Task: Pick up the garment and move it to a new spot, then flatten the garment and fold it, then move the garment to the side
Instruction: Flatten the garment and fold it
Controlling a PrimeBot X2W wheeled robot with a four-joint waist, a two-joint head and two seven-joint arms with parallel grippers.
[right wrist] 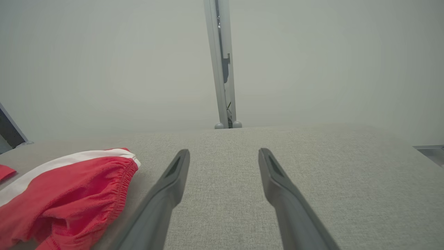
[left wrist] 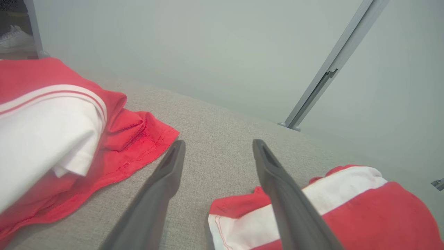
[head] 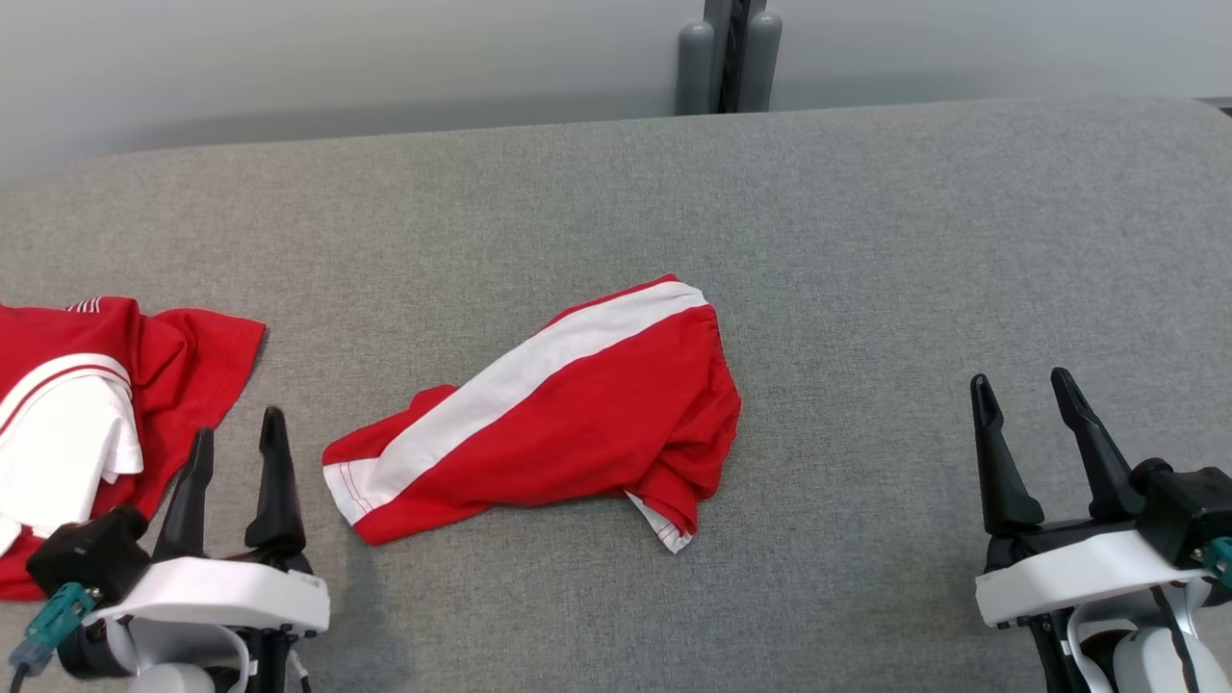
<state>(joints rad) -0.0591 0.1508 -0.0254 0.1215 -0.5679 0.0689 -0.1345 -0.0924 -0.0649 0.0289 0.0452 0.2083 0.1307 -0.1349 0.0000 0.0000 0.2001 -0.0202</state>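
A pair of red shorts (head: 568, 423) with a white side stripe lies loosely folded near the middle of the grey fabric table (head: 866, 250). Its elastic waistband faces right (right wrist: 69, 194); a hem end lies close to the left fingers (left wrist: 312, 211). My left gripper (head: 238, 433) hovers open at the lower left, just left of the shorts' hem, holding nothing. At the lower right, well clear of the shorts, my right gripper (head: 1020, 383) is open and empty too.
A second red and white garment (head: 87, 404) lies crumpled at the table's left edge, close beside the left gripper (left wrist: 52, 132). A grey post (head: 729, 53) stands behind the table's far edge. A pale wall runs behind.
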